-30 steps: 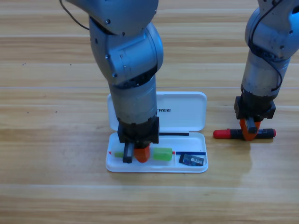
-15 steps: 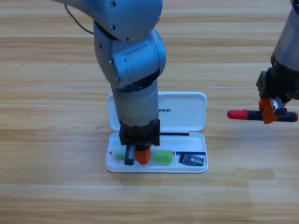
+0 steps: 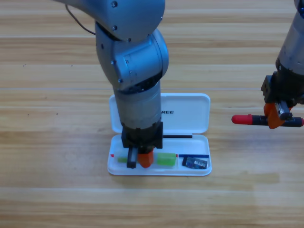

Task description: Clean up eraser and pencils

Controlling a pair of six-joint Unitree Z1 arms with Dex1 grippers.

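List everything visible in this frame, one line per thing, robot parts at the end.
case: one, white, open at the table's middle, lid raised behind the tray.
eraser: one, green, in the tray's left compartment, partly hidden by the left gripper.
small dark item: one, black and blue, in the tray's right compartment.
marker: one, red, held level at the right edge.
table: one, wooden.
left gripper: down in the tray at the eraser.
right gripper: shut on the marker.
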